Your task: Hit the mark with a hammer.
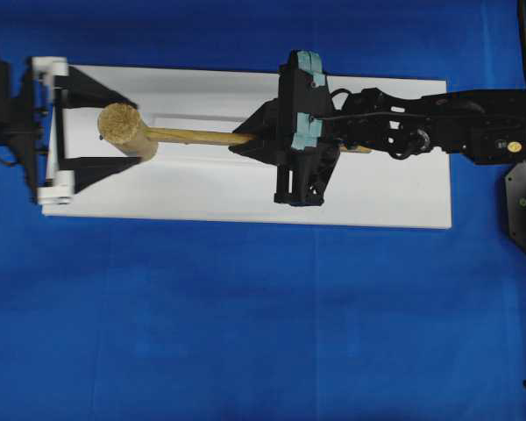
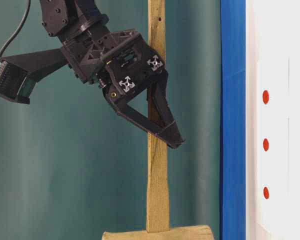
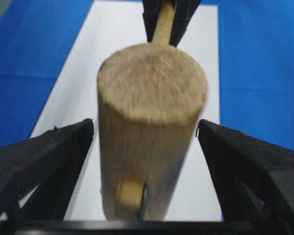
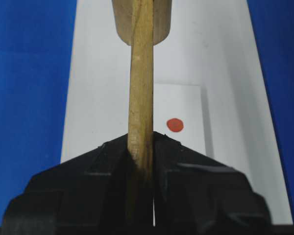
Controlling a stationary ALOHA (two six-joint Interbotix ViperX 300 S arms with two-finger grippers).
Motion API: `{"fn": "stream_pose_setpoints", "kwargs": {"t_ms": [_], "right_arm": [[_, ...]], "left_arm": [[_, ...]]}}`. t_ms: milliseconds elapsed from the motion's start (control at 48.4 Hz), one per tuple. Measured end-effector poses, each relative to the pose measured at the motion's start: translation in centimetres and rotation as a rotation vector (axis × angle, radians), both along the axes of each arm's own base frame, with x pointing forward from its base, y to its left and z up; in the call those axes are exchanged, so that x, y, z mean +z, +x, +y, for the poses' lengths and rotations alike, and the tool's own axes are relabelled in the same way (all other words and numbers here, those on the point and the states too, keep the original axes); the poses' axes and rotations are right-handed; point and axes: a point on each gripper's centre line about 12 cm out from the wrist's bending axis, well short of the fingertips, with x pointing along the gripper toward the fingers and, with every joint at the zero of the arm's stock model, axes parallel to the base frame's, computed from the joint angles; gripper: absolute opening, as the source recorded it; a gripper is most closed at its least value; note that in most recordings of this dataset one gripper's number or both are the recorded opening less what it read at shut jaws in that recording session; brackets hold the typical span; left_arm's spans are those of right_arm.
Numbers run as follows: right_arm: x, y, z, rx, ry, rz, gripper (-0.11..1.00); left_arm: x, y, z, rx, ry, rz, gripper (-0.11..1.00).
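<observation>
1. Black fingers of the left end effector (image 1: 81, 133) stand spread wide at the left end of the white board (image 1: 245, 189), one on each side of the hammer's head without touching it.
2. Pale wood, the hammer (image 1: 127, 129) lies lengthwise over the board in the overhead view, its thick round head at the left and its handle running right; the table-level view shows it held clear of the board.
3. The right end effector (image 1: 256, 140) is clamped on the handle about midway along, its arm reaching in from the right.
4. The mark (image 2: 265, 145), the middle one of three red dots on the raised white strip (image 2: 272, 145), sits apart from the hammer in the table-level view.
5. Blue cloth covers the tabletop (image 1: 245, 333) around the board.
</observation>
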Motion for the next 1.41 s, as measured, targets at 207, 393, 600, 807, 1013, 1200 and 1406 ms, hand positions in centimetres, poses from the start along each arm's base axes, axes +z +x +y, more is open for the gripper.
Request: {"fn": "stream_pose_setpoints", "kwargs": {"t_ms": [207, 393, 600, 807, 1013, 1200, 1406], "right_arm": [[0.1, 0.0, 0.0, -0.001, 0.001, -0.002, 0.03], [0.0, 0.0, 0.1, 0.002, 0.0, 0.0, 0.03], [0.0, 0.0, 0.1, 0.001, 0.001, 0.0, 0.03], [0.0, 0.0, 0.1, 0.002, 0.001, 0.0, 0.03], [0.0, 0.0, 0.1, 0.002, 0.001, 0.0, 0.02], [0.1, 0.0, 0.1, 0.001, 0.001, -0.002, 0.06], [0.0, 0.0, 0.1, 0.0, 0.011, 0.003, 0.59]], "left_arm": [[-0.2, 1.9, 0.2, -0.001, 0.0, 0.022, 0.93], [-0.1, 2.0, 0.3, -0.003, 0.006, 0.021, 0.91], [-0.1, 2.0, 0.2, -0.007, 0.016, 0.024, 0.46], [-0.1, 2.0, 0.2, -0.013, 0.036, 0.029, 0.44], [-0.1, 2.0, 0.2, -0.014, 0.038, 0.031, 0.44], [-0.1, 2.0, 0.2, -0.013, 0.035, 0.031, 0.44], [-0.2, 2.0, 0.2, -0.011, 0.028, 0.036, 0.44]]}}
